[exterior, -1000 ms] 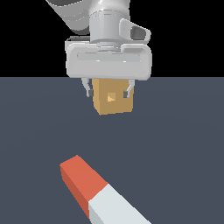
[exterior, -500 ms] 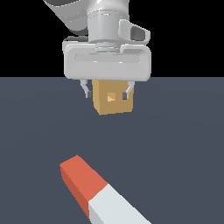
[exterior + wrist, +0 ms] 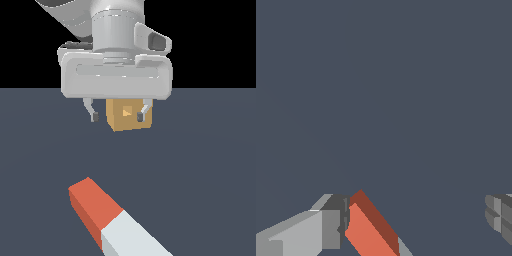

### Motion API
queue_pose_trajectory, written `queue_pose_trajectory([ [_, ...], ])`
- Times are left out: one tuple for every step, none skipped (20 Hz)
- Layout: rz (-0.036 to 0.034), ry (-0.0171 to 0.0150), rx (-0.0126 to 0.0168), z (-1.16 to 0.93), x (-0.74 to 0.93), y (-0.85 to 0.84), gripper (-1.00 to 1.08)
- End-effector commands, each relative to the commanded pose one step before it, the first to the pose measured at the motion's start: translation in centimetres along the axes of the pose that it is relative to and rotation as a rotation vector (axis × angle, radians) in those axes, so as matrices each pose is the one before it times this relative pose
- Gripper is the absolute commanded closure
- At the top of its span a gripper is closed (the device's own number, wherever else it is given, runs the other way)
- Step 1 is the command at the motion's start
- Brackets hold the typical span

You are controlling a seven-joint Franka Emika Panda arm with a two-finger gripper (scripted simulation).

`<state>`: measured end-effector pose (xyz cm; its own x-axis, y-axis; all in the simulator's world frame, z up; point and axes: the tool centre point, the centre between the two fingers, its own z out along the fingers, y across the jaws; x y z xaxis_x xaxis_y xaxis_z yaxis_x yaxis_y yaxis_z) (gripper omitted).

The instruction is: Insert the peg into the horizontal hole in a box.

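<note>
The peg lies on the dark floor in the exterior view's foreground, its red-orange half (image 3: 93, 208) toward the box and its white half (image 3: 132, 241) running off the lower edge. The tan box (image 3: 129, 119) stands farther back, with the small square hole (image 3: 127, 112) in its face. My gripper (image 3: 117, 116) hangs open and empty in front of the box, apart from the peg. One of its fingers (image 3: 142, 115) overlaps the box. In the wrist view the peg's red end (image 3: 368, 231) shows between the open gripper's (image 3: 416, 220) fingers, close beside one finger (image 3: 331, 227).
The dark grey floor (image 3: 210, 165) spreads flat around the peg and box. The large white gripper body (image 3: 117, 75) hides the box's top. Beyond the floor's far edge the background is black.
The gripper has shifted slightly toward the exterior view's left and a little lower. It stays open. The peg and box have not moved.
</note>
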<state>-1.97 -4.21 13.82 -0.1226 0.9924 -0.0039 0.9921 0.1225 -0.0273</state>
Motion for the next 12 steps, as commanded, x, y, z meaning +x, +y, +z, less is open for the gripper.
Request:
queue_pose_trajectory([
  [-0.04145, -0.00048, -0.00159, 0.441, -1.113, -0.334, -0.92],
  [-0.01791, -0.00017, -0.00073, 0.186, -0.466, -0.137, -0.92],
  [-0.01788, -0.00017, -0.00073, 0.186, -0.467, -0.136, -0.92],
  [-0.01788, -0.00017, -0.00074, 0.186, -0.466, -0.136, -0.92],
  [-0.01788, -0.00016, -0.00074, 0.187, -0.467, -0.135, -0.92],
  [-0.01788, -0.00016, -0.00074, 0.187, -0.468, -0.134, -0.92],
  [-0.01791, -0.00016, -0.00074, 0.187, -0.468, -0.134, -0.92],
  [-0.01791, -0.00016, -0.00075, 0.188, -0.47, -0.133, -0.92],
  [-0.01795, -0.00016, -0.00075, 0.188, -0.471, -0.133, -0.92],
  [-0.01798, -0.00015, -0.00075, 0.189, -0.473, -0.132, -0.92],
  [-0.01802, -0.00015, -0.00076, 0.189, -0.475, -0.132, -0.92],
  [-0.01808, -0.00015, -0.00076, 0.19, -0.476, -0.131, -0.92],
])
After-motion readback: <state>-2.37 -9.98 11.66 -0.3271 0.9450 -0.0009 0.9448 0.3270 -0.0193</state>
